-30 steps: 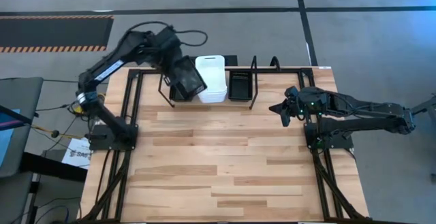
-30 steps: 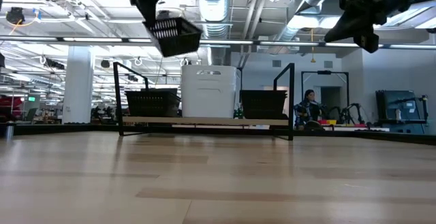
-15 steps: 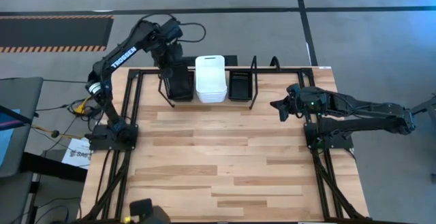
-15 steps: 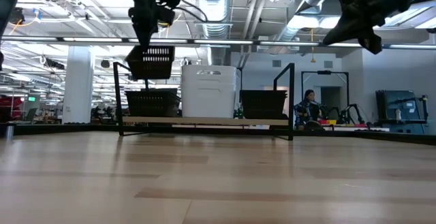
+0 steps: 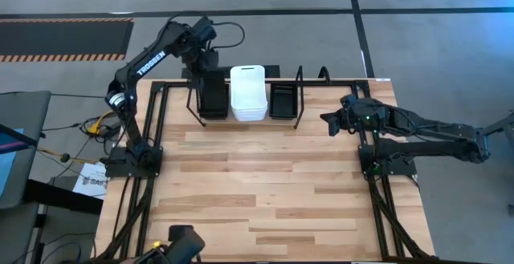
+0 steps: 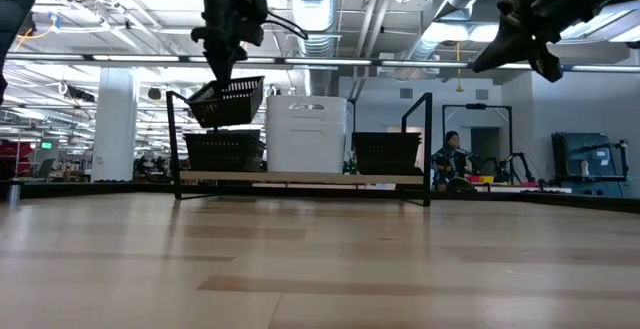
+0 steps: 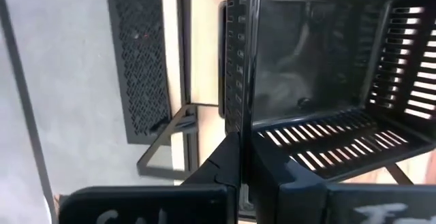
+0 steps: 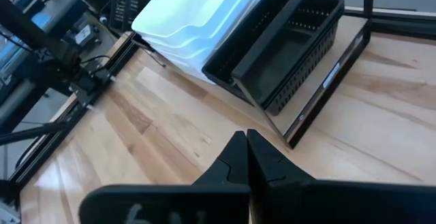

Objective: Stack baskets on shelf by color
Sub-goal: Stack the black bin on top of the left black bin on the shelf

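The shelf [image 5: 299, 95] stands at the table's far edge. It holds a stack of black baskets [image 6: 222, 151] on the left, white baskets [image 5: 248, 93] in the middle and black baskets [image 5: 283, 101] on the right. My left gripper [image 6: 228, 57] is shut on another black mesh basket [image 6: 230, 102], which hangs just above the left black stack. In the high view this basket [image 5: 213, 95] hides the stack. My right gripper [image 5: 327, 122] hovers shut and empty over the table's right side, pointing toward the shelf. My left gripper pinches one end wall of the black basket at its rim [image 7: 238, 115], one finger [image 7: 272, 173] inside the basket and one outside. The fingers come from above, pointing steeply down. The basket hangs below them, open side up and slightly tilted, clear of the stack beneath.
Bare wooden tabletop [image 5: 265, 184] stretches in front of the shelf. Black frame rails [image 5: 152, 127] run along the table's left and right sides. A dark object [image 5: 183, 244] sits at the near edge. A person [image 6: 455, 155] is in the room far behind the table.
My left gripper has carried the black basket down and toward the far left corner, rolling its wrist. The basket, earlier high and skewed next to the white baskets, now hangs lined up with the shelf just over the left black stack.
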Tool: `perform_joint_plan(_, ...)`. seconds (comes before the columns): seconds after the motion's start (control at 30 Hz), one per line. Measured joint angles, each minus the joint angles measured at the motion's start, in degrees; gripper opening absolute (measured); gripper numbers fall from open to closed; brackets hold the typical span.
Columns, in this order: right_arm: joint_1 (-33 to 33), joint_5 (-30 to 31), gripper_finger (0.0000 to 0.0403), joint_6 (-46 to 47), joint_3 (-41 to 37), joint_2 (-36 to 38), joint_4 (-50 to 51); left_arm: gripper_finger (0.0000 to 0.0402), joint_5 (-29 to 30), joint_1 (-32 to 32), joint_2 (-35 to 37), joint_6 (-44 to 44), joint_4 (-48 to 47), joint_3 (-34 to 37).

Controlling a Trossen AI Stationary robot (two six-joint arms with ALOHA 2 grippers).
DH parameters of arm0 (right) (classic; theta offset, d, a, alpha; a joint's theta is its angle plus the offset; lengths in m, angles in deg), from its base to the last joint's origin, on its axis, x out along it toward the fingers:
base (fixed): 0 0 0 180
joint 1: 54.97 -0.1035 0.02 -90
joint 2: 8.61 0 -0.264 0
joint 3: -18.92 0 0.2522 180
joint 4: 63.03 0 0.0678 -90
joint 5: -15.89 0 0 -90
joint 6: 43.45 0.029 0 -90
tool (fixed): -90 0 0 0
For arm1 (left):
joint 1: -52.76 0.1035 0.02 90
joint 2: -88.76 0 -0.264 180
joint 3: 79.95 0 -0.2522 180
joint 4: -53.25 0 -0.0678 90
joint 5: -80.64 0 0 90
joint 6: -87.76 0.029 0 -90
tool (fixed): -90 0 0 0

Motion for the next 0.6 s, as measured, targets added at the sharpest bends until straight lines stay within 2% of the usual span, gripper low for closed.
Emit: perform_joint_plan(0.6,0.60,1.27,0.0003,0.16,0.00,0.00,0.01,0.0000,-0.35,0.04,-11.68,5.14,0.03,0.00)
